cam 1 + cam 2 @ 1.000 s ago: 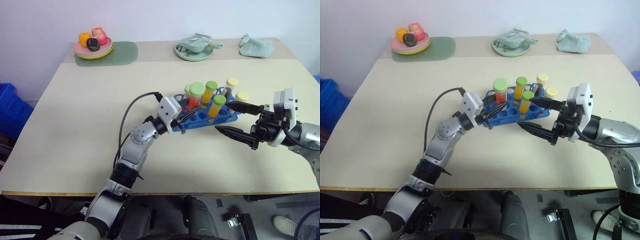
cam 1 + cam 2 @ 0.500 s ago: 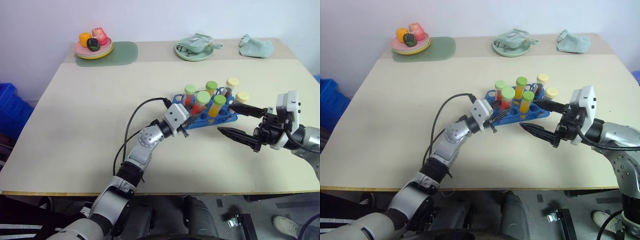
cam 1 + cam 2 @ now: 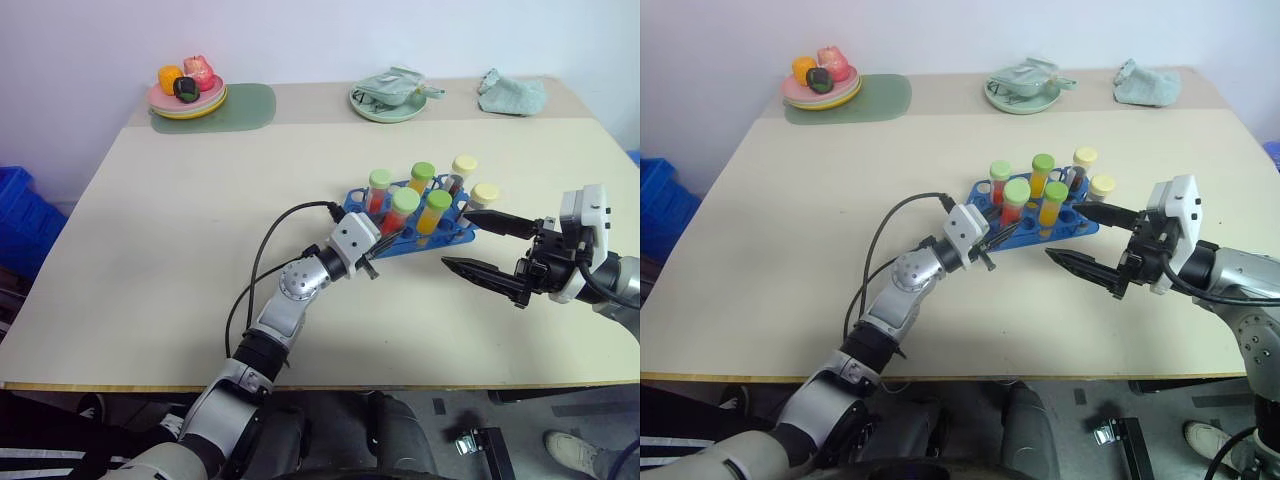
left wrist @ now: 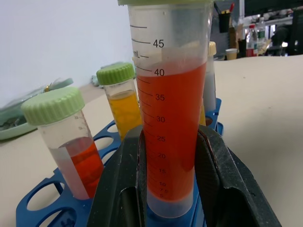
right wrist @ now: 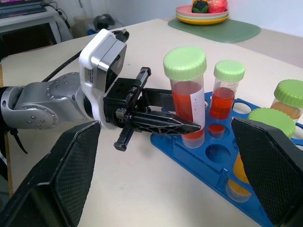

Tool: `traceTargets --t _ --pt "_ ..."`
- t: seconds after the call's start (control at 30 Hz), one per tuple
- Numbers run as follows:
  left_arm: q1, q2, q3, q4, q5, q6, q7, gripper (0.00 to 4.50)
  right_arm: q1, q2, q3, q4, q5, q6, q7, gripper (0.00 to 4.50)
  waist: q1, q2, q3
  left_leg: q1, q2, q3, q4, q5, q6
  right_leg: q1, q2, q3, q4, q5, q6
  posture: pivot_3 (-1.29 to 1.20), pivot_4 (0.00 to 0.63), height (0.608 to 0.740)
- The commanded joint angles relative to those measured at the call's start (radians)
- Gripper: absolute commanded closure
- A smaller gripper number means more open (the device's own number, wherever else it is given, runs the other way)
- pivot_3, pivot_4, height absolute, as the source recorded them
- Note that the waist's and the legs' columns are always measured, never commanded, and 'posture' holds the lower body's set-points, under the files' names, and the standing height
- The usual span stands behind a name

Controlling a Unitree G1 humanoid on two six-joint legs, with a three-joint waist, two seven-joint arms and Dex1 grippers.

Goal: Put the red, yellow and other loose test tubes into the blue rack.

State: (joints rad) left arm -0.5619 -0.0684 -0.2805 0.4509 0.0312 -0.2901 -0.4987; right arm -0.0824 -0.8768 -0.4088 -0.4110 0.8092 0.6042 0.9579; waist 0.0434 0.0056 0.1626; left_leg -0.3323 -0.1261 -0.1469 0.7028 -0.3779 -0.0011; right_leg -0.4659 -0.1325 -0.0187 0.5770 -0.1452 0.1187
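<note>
- Gripping the red tube (image 5: 187,101) with my left gripper (image 5: 182,126) — fingers clamped on its lower body, its base held upright just above a front hole of the blue rack (image 3: 447,233).
- Hovering just right of the rack, my right gripper (image 3: 480,245) — fingers spread wide, nothing held.
- Five more capped tubes stand racked behind.

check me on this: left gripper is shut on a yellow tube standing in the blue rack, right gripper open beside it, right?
Not quite: the tube in the left gripper holds red liquid, not yellow, as the left wrist view shows. And its foot is still above the blue rack, but the right gripper is open beside it.
</note>
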Motion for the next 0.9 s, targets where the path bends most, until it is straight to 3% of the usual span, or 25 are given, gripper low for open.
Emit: traceTargets --t 0.03,0.33,0.9 --pt "0.003 -0.008 -0.002 -0.05 -0.01 0.013 0.0 3.61 -0.016 -0.01 -0.026 -0.031 0.018 -0.007 0.0 0.0 0.0 0.0 0.0 0.0 0.0 0.0 0.0 0.0 0.0 0.0 0.0 0.0 0.0 0.0 0.0 0.0 0.15 0.74" --pt "0.0 0.002 0.0 -0.036 0.012 0.052 0.029 3.61 -0.021 -0.008 -0.023 -0.026 0.011 -0.015 0.001 0.0 0.0 0.0 0.0 0.006 0.001 0.003 -0.003 0.0 0.001 0.003 0.001 0.003 0.0 0.0 0.0 0.0 0.15 0.74" --pt "0.02 -0.048 0.025 -0.062 -0.102 0.17 -0.03 3.61 -0.04 -0.006 -0.01 -0.034 0.008 -0.015 -0.009 0.0 0.002 0.0 0.0 0.01 0.001 0.005 -0.003 -0.002 0.003 0.006 0.002 0.006 -0.001 0.0 0.0 0.0 0.15 0.74"
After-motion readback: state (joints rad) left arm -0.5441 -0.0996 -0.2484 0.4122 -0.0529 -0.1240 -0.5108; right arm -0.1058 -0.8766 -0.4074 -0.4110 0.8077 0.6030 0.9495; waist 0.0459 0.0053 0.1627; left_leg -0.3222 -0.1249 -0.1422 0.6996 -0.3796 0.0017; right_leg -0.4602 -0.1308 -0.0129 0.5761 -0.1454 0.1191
